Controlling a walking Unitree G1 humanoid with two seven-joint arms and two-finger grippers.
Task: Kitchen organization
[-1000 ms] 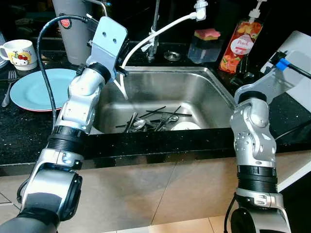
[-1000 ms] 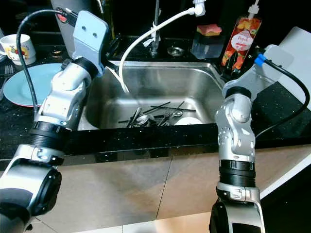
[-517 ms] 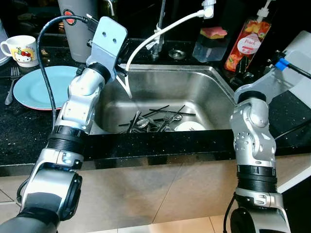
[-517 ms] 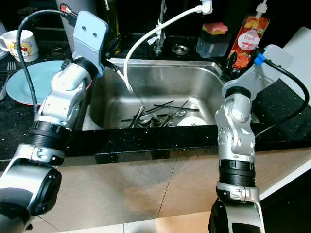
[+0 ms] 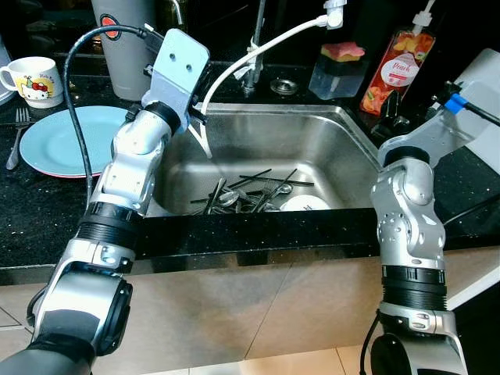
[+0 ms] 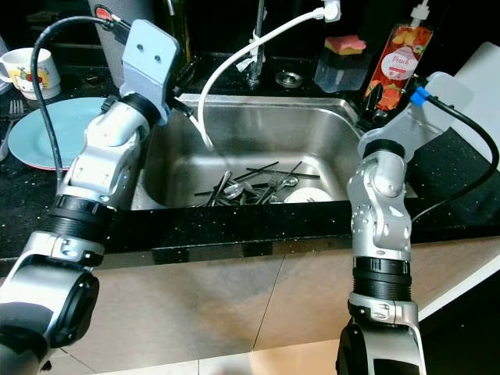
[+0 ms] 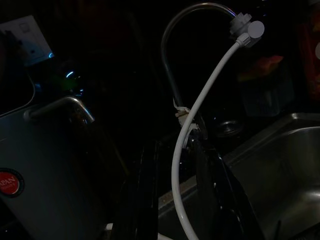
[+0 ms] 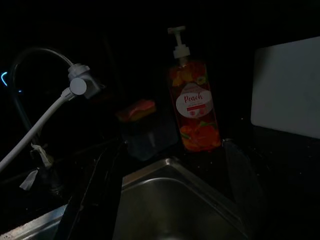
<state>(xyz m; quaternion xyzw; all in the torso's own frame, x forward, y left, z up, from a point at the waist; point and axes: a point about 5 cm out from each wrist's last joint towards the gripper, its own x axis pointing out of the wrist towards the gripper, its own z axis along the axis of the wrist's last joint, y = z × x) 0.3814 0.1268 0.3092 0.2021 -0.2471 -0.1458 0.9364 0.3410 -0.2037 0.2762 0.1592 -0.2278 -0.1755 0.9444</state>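
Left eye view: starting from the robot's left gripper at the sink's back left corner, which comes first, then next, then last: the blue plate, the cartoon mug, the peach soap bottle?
From the left gripper:
1. Blue plate, on the counter just to its left.
2. Cartoon mug, farther left, behind the plate.
3. Peach soap bottle, across the sink at its back right corner.

My head cameras look forward and down on the sink (image 5: 312,133) from close above. Left wrist camera faces the white hose (image 7: 192,130), dark. Right wrist camera faces the soap bottle (image 8: 194,107). All views share the sink's back edge.
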